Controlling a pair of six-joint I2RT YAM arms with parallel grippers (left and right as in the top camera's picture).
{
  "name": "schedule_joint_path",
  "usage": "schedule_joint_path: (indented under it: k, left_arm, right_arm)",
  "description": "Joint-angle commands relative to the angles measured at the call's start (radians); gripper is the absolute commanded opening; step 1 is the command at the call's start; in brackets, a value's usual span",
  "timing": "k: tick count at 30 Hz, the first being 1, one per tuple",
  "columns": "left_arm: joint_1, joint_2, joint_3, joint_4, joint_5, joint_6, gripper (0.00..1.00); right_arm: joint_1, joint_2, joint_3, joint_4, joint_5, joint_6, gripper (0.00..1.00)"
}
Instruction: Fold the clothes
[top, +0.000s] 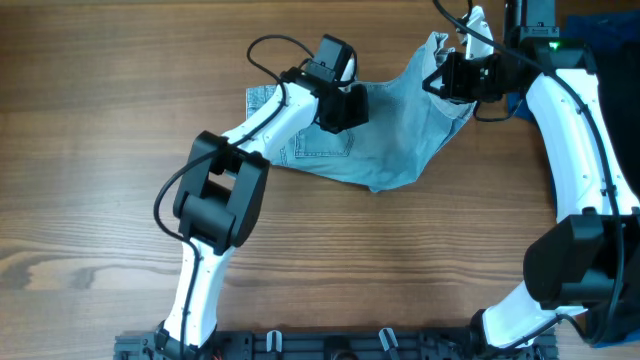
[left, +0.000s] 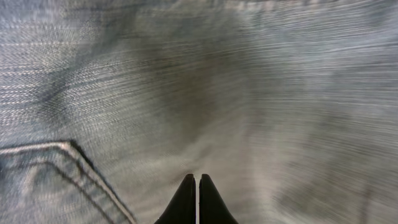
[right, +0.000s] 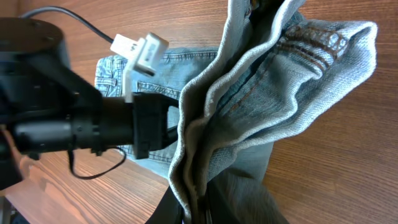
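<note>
The clothes, light blue denim shorts (top: 390, 140), lie on the wooden table at the back centre. My left gripper (top: 340, 108) sits low on their left half, just above a back pocket (top: 320, 145). In the left wrist view its tips (left: 196, 180) are shut together over the denim (left: 249, 93), with nothing seen between them, and a pocket seam (left: 74, 162) runs at the lower left. My right gripper (top: 445, 78) is shut on a bunched edge of the shorts (right: 280, 93) and holds their right side lifted off the table. The folds run down between its fingers (right: 202, 211).
A dark blue cloth (top: 600, 30) lies at the back right corner behind my right arm. My left arm (right: 62, 124) with its cable stretches across the right wrist view. A black rail (top: 330, 345) lines the table's front edge.
</note>
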Motion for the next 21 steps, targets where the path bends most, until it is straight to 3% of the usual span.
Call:
schedule_joint_path:
  k: [1, 13, 21]
  left_arm:
    - [-0.033, 0.053, 0.000, 0.021, -0.009, -0.012, 0.04]
    - [-0.031, 0.047, 0.019, 0.109, -0.055, -0.013, 0.04]
    - [-0.064, 0.072, 0.019, 0.065, -0.107, -0.012, 0.04]
  right_arm:
    - [0.006, -0.029, 0.024, -0.001, -0.001, 0.004, 0.04]
    - [0.006, -0.029, 0.024, -0.002, 0.003, 0.004, 0.04]
    - [0.006, -0.029, 0.024, -0.002, 0.018, 0.004, 0.04]
